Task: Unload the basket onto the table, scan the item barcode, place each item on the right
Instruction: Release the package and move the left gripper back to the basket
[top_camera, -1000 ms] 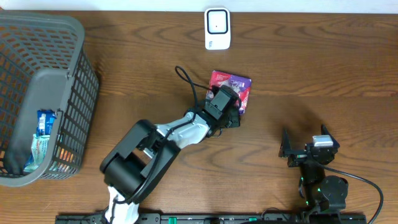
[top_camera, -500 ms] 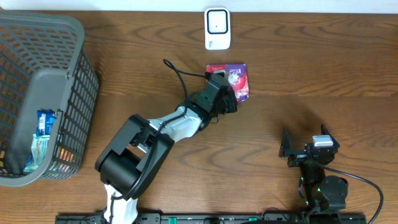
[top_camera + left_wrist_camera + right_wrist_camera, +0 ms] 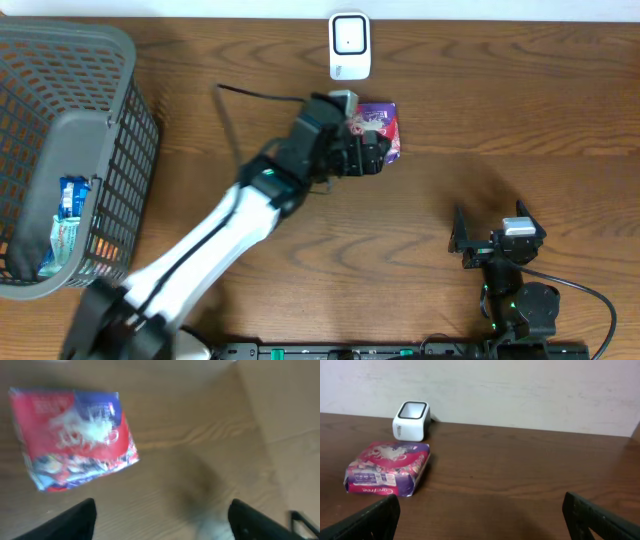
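The item, a pink and purple packet (image 3: pixel 381 127), lies flat on the wooden table just below the white barcode scanner (image 3: pixel 350 45). The right wrist view shows the packet (image 3: pixel 387 475) in front of the scanner (image 3: pixel 411 420), a white label on its near edge. My left gripper (image 3: pixel 376 154) hovers over the packet's near edge. In the left wrist view its jaws (image 3: pixel 162 520) stand wide open with bare wood between them, and the packet (image 3: pixel 75 435) lies apart at the upper left. My right gripper (image 3: pixel 490 228) rests open at the front right, nothing between its fingers (image 3: pixel 482 517).
A grey mesh basket (image 3: pixel 95 120) stands at the left edge with several packets (image 3: pixel 70 205) inside. A black cable (image 3: pixel 255 95) loops off the left arm above the table. A pale wall runs behind the scanner.
My left gripper pushed the packet a little toward the scanner, then opened. The left arm has stretched out and risen. The right arm has not moved.
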Robot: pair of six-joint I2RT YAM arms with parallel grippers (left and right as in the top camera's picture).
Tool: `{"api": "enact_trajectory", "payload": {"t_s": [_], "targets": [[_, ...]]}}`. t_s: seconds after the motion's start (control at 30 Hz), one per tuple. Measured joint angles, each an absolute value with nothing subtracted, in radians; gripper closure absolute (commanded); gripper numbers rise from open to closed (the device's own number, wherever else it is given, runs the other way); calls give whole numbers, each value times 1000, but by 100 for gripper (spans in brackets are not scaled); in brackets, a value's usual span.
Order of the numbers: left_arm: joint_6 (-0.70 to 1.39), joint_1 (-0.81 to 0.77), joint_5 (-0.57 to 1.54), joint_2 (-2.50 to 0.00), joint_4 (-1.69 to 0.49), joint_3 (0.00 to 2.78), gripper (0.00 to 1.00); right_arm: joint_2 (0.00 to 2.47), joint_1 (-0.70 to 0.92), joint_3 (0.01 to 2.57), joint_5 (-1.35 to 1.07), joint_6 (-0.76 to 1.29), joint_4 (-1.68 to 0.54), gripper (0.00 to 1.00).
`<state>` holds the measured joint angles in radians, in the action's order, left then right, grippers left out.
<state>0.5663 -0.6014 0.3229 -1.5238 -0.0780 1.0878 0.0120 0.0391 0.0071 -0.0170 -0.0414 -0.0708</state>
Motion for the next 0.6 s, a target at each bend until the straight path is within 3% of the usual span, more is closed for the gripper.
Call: {"api": "enact_trajectory", "payload": {"t_s": [0.17, 0.37, 0.6], "targets": [[476, -435, 336, -1307, -168, 1088, 2, 12, 39, 7, -17, -41, -71, 1], [440, -4, 326, -1103, -177, 1088, 2, 12, 39, 7, -15, -41, -71, 1], [390, 408, 316, -1039, -187, 1088, 2, 12, 39, 7, -14, -41, -71, 1]]}}
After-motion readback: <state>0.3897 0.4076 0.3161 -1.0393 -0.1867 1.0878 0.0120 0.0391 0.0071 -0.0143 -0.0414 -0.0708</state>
